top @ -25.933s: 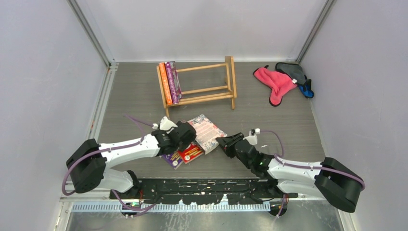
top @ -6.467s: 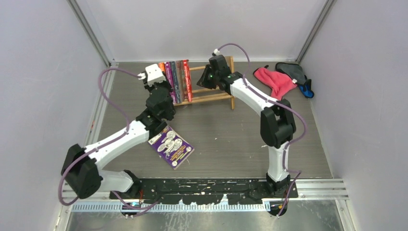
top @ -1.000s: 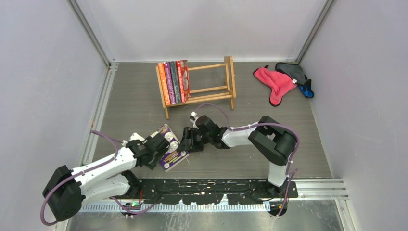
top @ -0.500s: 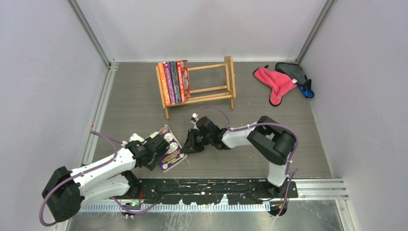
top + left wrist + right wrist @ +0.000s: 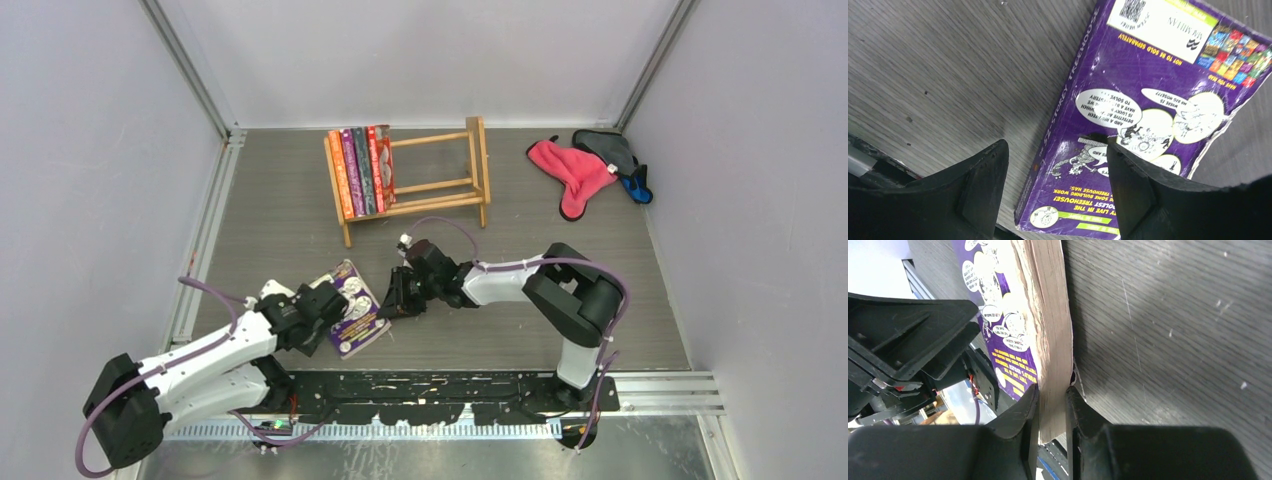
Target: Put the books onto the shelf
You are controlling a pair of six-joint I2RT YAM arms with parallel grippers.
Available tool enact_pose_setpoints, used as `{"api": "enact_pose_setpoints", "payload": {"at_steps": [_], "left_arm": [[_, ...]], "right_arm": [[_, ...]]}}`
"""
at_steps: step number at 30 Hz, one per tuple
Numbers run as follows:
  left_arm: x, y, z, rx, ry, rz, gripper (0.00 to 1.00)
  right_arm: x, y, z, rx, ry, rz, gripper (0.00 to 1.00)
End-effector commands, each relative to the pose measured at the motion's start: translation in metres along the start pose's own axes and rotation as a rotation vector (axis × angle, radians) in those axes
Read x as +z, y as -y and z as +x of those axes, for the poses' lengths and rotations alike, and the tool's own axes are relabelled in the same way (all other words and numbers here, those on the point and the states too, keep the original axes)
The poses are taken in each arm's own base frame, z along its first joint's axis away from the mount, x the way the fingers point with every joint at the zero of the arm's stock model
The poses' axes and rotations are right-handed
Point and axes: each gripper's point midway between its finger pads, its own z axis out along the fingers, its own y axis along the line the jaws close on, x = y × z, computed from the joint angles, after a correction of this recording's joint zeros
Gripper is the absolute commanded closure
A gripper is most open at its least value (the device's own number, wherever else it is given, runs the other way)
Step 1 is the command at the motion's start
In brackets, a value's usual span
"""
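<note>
At lower centre, the right gripper is pinching the purple paperback by its pages, jaws narrow, while the left gripper is hovering wide open over its cover. Gripped so near one edge, it risks fanning open and slipping before reaching the shelf.

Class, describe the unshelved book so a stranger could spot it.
From the wooden shelf at the back, look toward the near edge. The purple book lies there. Unlike the four shelved books, it is on the table, pinched by the right gripper.
</note>
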Motion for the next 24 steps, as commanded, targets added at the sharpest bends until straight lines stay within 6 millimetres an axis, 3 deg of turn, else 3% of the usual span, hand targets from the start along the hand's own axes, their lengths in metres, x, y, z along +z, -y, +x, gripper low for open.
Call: {"api": "enact_pose_setpoints", "payload": {"at_steps": [1, 12, 24], "left_arm": [[0.000, 0.009, -0.012, -0.068, 0.059, 0.053, 0.28], [0.005, 0.022, -0.009, -0.112, 0.058, 0.116, 0.28], [0.008, 0.030, -0.013, -0.184, 0.080, 0.186, 0.27]], "right_arm": [[-0.018, -0.016, -0.007, 0.035, 0.013, -0.003, 0.99], [-0.033, -0.042, -0.023, 0.291, 0.032, -0.159, 0.99], [-0.027, -0.050, -0.023, 0.488, -0.009, -0.283, 0.99]]}}
